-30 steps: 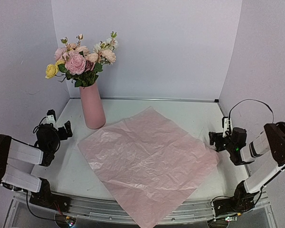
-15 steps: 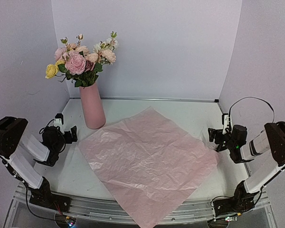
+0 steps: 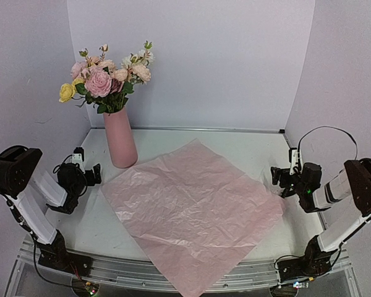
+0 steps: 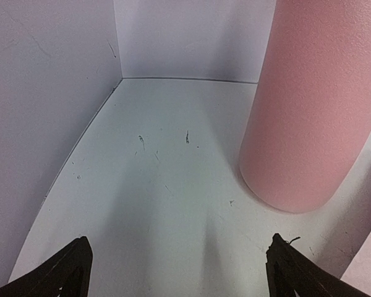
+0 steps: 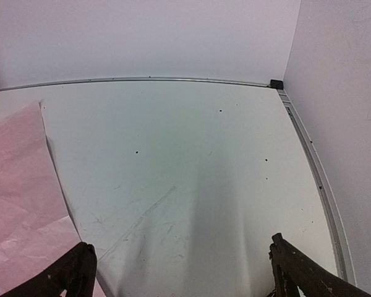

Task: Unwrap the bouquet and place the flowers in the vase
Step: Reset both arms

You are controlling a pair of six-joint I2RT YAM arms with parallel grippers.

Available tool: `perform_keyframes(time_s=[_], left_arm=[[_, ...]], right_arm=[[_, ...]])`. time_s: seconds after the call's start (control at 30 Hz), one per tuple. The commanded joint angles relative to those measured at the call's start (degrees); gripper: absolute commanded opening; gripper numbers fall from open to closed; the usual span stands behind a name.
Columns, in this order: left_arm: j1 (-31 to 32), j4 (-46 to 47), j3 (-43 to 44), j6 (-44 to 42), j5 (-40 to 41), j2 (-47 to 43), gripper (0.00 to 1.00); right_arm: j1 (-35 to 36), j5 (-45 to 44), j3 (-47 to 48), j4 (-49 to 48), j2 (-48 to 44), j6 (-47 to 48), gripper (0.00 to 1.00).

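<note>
The flowers [image 3: 108, 77], pink, cream and yellow with green leaves, stand upright in the tall pink vase [image 3: 120, 138] at the back left of the table. The vase's lower body [image 4: 312, 105] fills the right of the left wrist view. My left gripper [image 3: 91, 173] [image 4: 179, 269] is open and empty, low beside the vase's left. My right gripper [image 3: 278, 180] [image 5: 182, 272] is open and empty at the right edge of the paper. No wrapped bouquet shows; the crinkled pink paper sheet [image 3: 188, 207] [image 5: 18, 185] lies flat and spread in the middle.
White walls close in the table on the left, back and right. The paper's near corner hangs over the front rail [image 3: 123, 272]. A metal strip [image 5: 312, 161] runs along the right wall's foot.
The left arm has swung inward and folded up, bringing its gripper closer to the vase. The right gripper has barely shifted. Flowers, vase and paper are unmoved.
</note>
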State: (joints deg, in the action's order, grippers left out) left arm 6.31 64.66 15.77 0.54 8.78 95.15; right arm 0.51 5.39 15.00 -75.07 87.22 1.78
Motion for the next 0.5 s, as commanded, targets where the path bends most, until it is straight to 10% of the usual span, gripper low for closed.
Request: perform_keyframes(time_s=[0.0, 0.47], left_arm=[[-0.3, 3.0, 1.5, 0.7, 0.7, -0.2, 1.0], [-0.8, 2.1, 2.0, 0.9, -0.6, 0.0, 0.99]], right_arm=[[-0.1, 0.7, 1.6, -6.4, -0.1, 0.5, 0.98], [-0.1, 0.8, 1.6, -6.4, -0.1, 0.5, 0.98]])
